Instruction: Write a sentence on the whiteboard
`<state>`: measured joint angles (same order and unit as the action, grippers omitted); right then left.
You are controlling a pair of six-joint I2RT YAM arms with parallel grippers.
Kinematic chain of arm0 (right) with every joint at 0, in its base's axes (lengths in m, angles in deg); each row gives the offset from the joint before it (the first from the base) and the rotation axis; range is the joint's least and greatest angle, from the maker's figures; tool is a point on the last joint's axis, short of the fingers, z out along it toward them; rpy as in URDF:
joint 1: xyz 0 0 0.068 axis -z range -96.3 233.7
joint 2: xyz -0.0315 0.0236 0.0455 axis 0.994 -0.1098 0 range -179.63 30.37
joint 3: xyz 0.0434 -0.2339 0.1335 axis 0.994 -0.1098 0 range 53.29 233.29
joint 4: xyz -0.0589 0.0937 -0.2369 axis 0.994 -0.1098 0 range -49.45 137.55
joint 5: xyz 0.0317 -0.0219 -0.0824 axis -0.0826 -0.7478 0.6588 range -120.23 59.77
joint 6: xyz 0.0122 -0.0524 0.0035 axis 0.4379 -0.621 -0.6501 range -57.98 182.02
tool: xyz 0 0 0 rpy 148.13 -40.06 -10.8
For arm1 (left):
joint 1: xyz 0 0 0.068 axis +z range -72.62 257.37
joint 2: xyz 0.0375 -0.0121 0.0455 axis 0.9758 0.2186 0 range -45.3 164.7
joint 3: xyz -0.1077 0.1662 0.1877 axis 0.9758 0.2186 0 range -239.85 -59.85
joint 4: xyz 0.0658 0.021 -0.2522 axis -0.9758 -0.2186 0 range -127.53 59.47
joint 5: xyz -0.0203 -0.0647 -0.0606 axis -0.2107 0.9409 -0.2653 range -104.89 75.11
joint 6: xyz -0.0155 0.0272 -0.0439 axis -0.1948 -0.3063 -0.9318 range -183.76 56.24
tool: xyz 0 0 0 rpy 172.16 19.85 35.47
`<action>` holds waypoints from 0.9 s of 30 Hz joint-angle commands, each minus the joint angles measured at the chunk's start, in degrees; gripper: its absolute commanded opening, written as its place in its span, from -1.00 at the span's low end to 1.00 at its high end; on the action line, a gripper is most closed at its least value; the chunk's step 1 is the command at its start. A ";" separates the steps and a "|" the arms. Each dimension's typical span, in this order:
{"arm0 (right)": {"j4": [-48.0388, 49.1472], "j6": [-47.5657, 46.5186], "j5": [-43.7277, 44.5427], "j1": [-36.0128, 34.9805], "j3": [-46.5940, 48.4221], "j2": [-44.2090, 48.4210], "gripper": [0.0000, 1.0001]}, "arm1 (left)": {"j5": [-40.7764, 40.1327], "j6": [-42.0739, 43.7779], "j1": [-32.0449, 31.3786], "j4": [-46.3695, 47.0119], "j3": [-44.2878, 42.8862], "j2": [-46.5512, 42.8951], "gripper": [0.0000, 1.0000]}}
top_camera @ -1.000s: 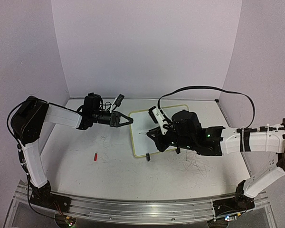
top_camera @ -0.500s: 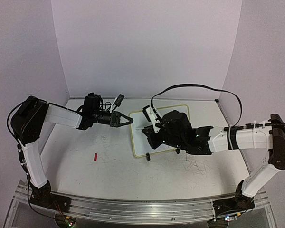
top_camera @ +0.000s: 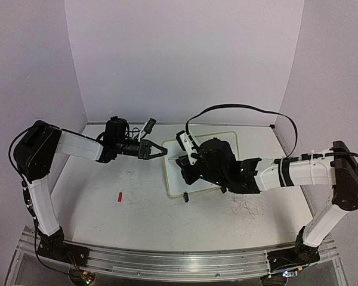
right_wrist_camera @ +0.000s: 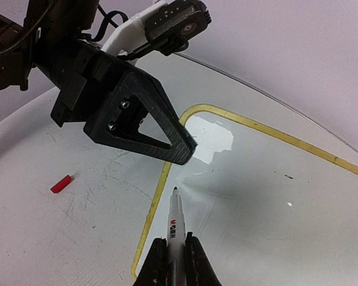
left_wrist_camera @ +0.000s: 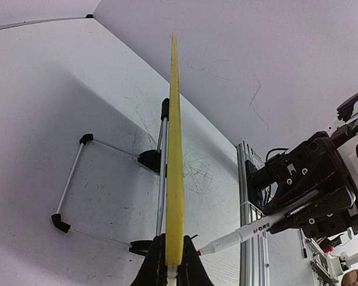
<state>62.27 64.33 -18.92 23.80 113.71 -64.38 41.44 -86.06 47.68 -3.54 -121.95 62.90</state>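
Overhead view looks down from behind the arms; both close wrist views share the whiteboard [left_wrist_camera: 174,149].

Right gripper [top_camera: 185,165] with marker [right_wrist_camera: 175,223] moved further across board [top_camera: 174,180]; tip now closer to left claw [top_camera: 162,150].

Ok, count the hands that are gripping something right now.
2. The left hand clamps the whiteboard by its yellow rim; the right hand holds a marker, its tip near the board.
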 commanded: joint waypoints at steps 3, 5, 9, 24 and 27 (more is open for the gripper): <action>2.55 -1.02 2.22 0.05 2.15 -0.96 -1.00 | 0.71 -0.90 -0.54 -0.06 0.22 -0.47 -1.00; 2.59 -1.09 2.36 0.05 2.35 -1.21 -1.00 | 0.72 -0.90 -0.54 -0.06 0.20 -0.45 -1.00; 2.60 -1.34 2.61 0.12 2.72 -1.77 -1.00 | 0.73 -0.90 -0.54 -0.08 0.22 -0.45 -1.00; 3.21 -1.07 3.53 0.58 2.13 -2.34 -1.00 | 0.98 -0.92 -0.54 -0.09 0.10 -0.28 -1.00; 3.21 -0.82 3.41 0.58 1.89 -2.36 -1.00 | 1.01 -0.90 -0.54 -0.09 0.12 -0.27 -1.00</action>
<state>63.40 63.56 -16.73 24.19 114.04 -66.09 41.46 -86.06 47.68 -3.53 -121.95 62.90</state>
